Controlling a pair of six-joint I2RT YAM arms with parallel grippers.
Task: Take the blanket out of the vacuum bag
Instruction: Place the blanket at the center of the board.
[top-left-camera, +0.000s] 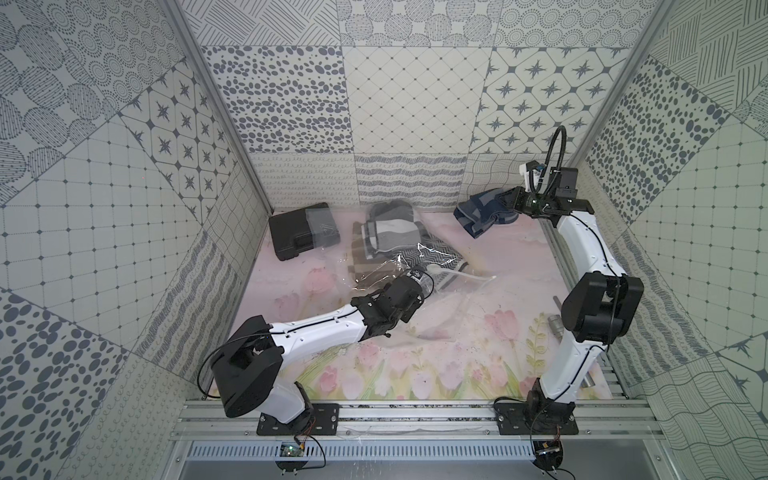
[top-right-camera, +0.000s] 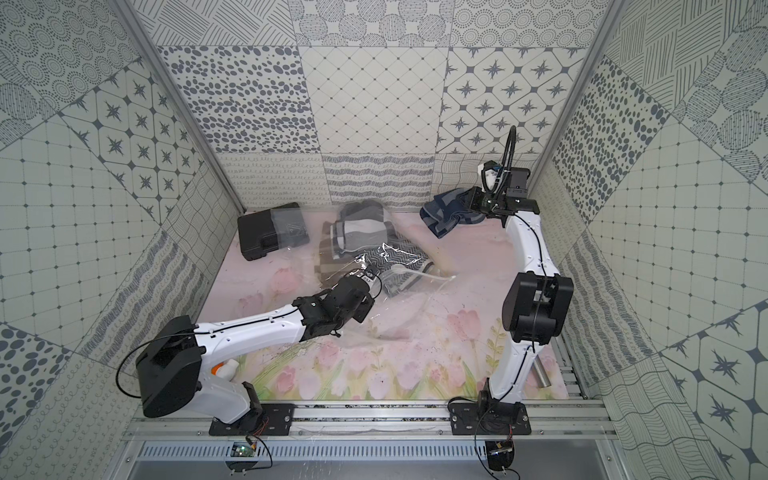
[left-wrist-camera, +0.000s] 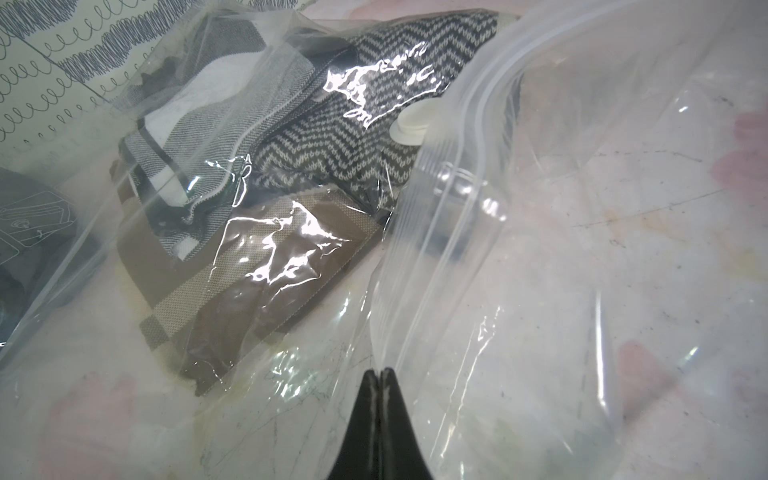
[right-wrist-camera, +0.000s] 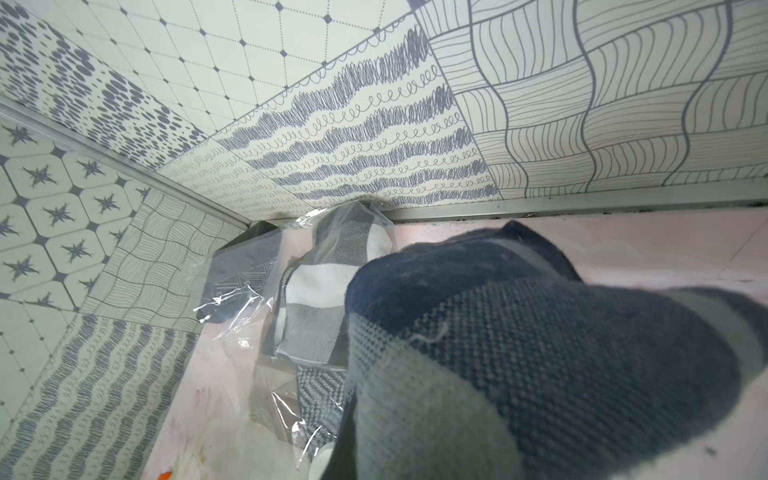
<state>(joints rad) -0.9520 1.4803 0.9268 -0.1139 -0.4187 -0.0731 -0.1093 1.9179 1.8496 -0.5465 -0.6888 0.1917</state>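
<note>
One blue blanket (top-left-camera: 478, 214) is out, clamped in the right fingers (top-left-camera: 508, 198) near the worktop's (top-left-camera: 415, 353) far right corner. Left fingers (left-wrist-camera: 365, 399) are pinched together on the vacuum bag (top-left-camera: 376, 270) edge, mid-worktop. Folded textiles (top-left-camera: 390, 232) lie inside; probably more to pull.

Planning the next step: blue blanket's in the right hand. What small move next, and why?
Probably lower the right hand and release the blue blanket onto the mat beneath it. The blanket hangs apparently clear of the vacuum bag, whose edge the left hand pinches; other folded fabrics lie inside.
</note>
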